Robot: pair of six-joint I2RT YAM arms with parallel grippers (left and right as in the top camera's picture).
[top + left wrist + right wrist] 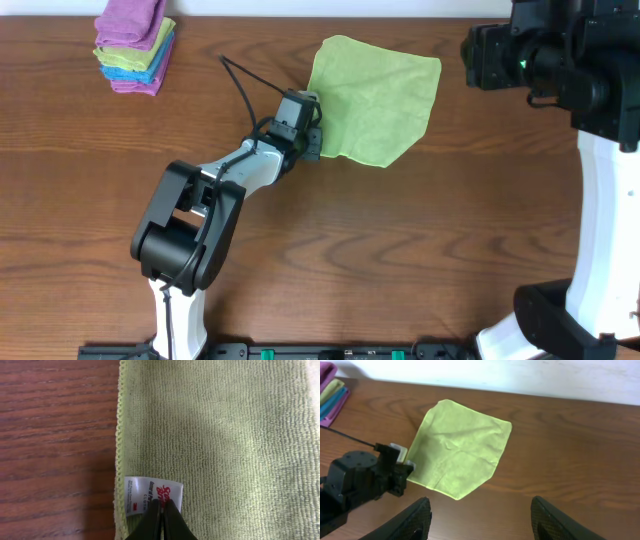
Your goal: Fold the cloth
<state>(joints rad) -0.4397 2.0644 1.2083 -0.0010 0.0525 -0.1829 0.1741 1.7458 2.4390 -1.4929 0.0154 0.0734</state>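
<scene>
Printed on the white tag (153,496): a red "3M" at the lower left. Larger red lettering on the right, partly hidden behind the left gripper (162,516) and not readable in full. Between them, a line of spaced black capitals, seemingly "CLOTH", and fine black print too small to read. Sewn just inside the stitched left hem of the cloth (375,100), near the bottom of the left wrist view.

Spread flat in a single layer on the worktop (420,250), toward the far side and slightly right of centre. Roughly square, so no clear long axis. Turned askew to the worktop's edges, one corner pointing toward the near side, the far edge slanting down to the right.

Left gripper at the cloth's left edge, jaws pressed together with only a thin slit, tips on the tag; cannot tell whether fabric is pinched.

Right gripper (481,512) off to the cloth's right, well apart, jaws spread wide.

Stack of folded cloths (135,45) at the far left corner, well apart.
</scene>
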